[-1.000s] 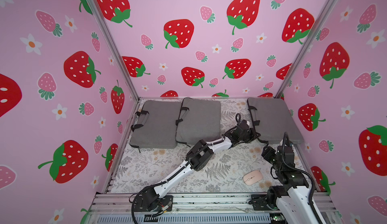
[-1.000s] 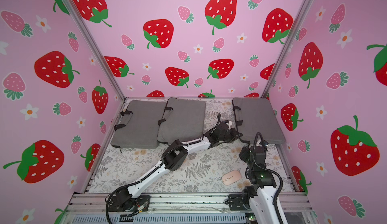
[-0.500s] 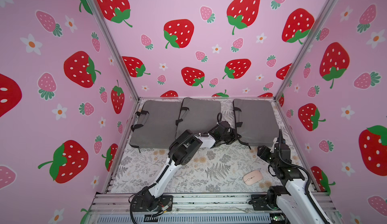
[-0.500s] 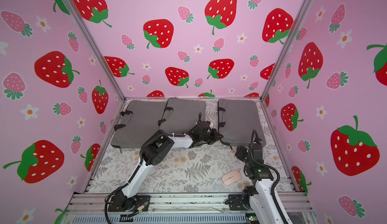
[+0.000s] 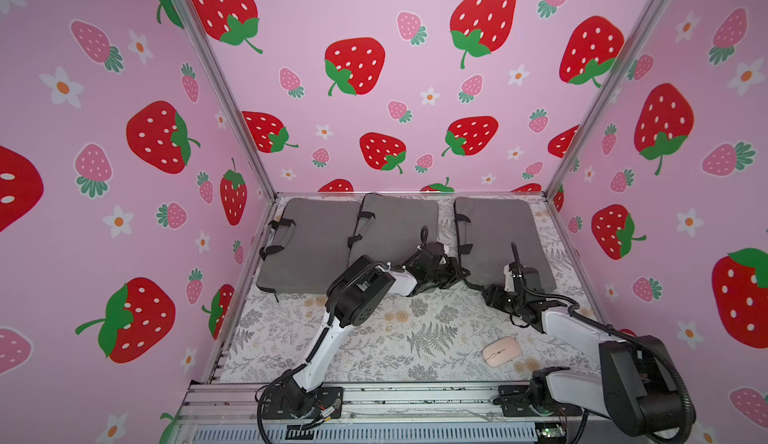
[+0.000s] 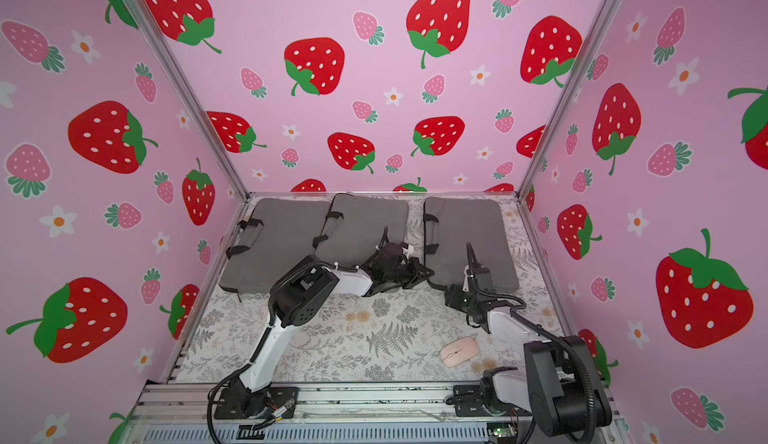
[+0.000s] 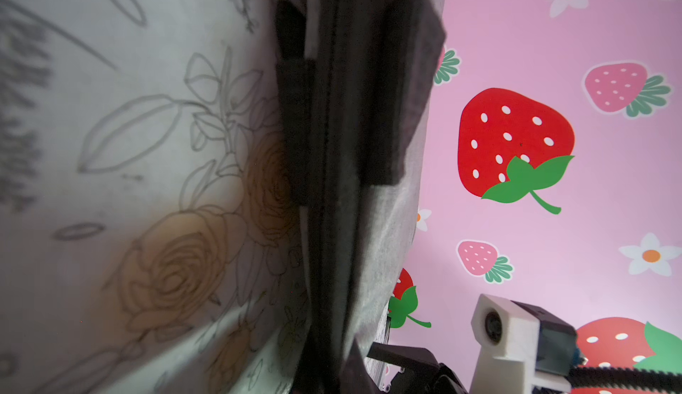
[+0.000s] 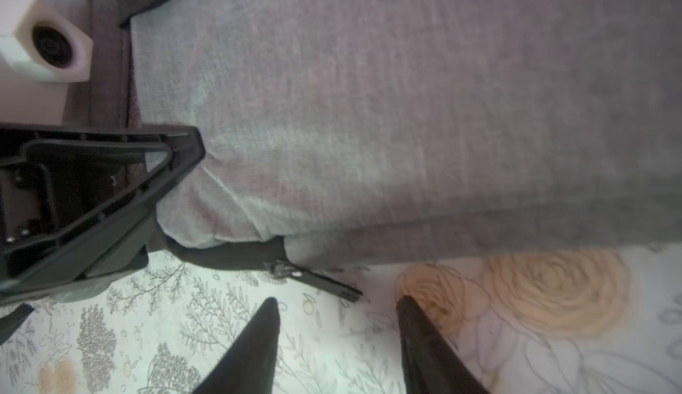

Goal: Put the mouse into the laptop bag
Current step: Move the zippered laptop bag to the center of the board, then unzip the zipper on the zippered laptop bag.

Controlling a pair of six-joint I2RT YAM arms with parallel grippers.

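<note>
The pink mouse (image 5: 501,350) (image 6: 458,350) lies on the floral mat near the front right, with neither gripper touching it. Three grey laptop bags lie along the back. My left gripper (image 5: 460,273) (image 6: 428,273) (image 7: 343,362) is shut on the front-left corner of the rightmost laptop bag (image 5: 498,234) (image 6: 465,230) (image 8: 406,97), and the fabric puckers there. My right gripper (image 5: 485,293) (image 6: 449,296) (image 8: 337,311) stands open just in front of that corner. The bag's black zipper pull (image 8: 313,279) lies on the mat just beyond its fingertips.
Two more grey bags (image 5: 311,246) (image 5: 399,226) lie at the back left and middle, the middle one overlapping the left one. Pink strawberry walls close in the back and both sides. A metal rail (image 5: 415,396) runs along the front. Both arms crowd the same bag corner.
The left gripper has dragged the rightmost bag leftward, away from the right wall. The right gripper has moved left and forward to the bag's front corner, and its jaws have narrowed slightly.
</note>
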